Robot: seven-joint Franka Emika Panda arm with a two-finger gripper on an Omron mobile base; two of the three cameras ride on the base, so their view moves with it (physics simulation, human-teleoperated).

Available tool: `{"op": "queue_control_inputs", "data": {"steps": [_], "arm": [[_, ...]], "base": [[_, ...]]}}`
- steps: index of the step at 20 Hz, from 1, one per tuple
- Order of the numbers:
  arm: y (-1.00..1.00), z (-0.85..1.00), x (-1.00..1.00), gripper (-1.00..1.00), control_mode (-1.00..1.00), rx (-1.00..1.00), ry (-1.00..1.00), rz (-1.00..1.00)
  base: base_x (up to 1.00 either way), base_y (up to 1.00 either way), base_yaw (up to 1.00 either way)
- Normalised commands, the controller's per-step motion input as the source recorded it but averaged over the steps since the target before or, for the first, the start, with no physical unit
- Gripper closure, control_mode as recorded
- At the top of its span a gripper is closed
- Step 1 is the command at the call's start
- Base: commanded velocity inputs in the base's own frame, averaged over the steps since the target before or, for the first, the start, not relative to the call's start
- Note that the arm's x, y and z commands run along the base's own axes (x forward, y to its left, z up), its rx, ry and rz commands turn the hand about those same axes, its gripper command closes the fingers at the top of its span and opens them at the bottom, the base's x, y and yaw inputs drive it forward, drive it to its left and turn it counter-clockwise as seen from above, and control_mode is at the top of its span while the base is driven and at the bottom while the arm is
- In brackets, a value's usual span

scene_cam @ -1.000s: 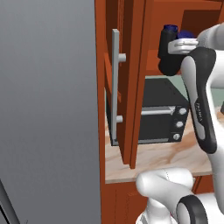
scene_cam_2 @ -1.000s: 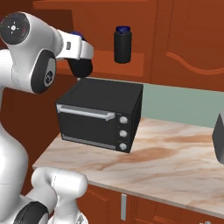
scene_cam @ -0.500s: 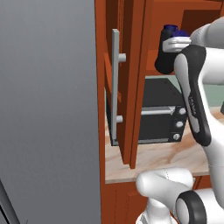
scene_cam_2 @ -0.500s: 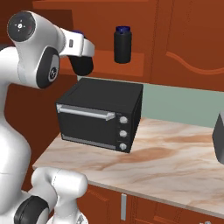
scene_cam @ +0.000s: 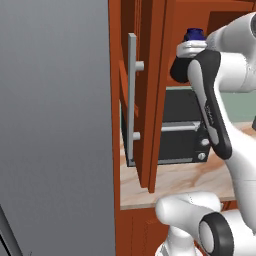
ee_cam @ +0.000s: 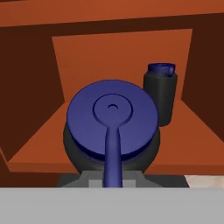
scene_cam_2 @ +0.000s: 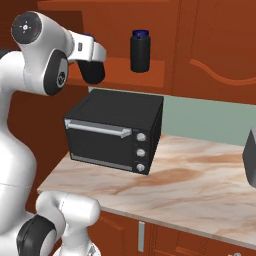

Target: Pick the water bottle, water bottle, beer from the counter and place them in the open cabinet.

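— Gripping what, the claw [scene_cam_2: 92,70]?

— Clamping shut on a stout black water bottle [ee_cam: 112,131], smooth round blue lid and loop facing the hand camera at frame centre.

— Anything beyond it?

— Standing upright to the upper right, on the flat red-brown shelf of the open cabinet [ee_cam: 192,140], a second water bottle [scene_cam_2: 140,51]. Sitting below on the veined marble counter [scene_cam_2: 200,185], a boxy black oven [scene_cam_2: 117,129].

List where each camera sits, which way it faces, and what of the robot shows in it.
Left base view: behind-left of the arm, facing the open cabinet door edge; white arm at right.
Right base view: behind-right, facing the oven and counter; arm at left.
Hand view: on the hand, looking along the end effector at the held water bottle.
Right base and hand views share the shelved bottle.
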Motion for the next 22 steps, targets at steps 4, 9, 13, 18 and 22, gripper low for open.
{"op": "queue_control_inputs", "data": {"steps": [4,9,13,18,22], "arm": [[0.1,0.0,0.28,1.0,-1.0,0.0,0.0,0.0],[0.01,0.0,0.19,1.0,-1.0,0.0,0.0,0.01],[0.0,0.0,0.21,1.0,-1.0,0.0,0.0,0.0],[0.08,0.0,0.25,1.0,-1.0,0.0,0.0,0.01],[0.15,0.0,0.23,1.0,-1.0,0.0,0.01,0.0]], "base": [[0.0,0.0,0.0],[0.0,0.0,0.0],[0.0,0.0,0.0],[0.0,0.0,0.0],[0.0,0.0,0.0]]}}
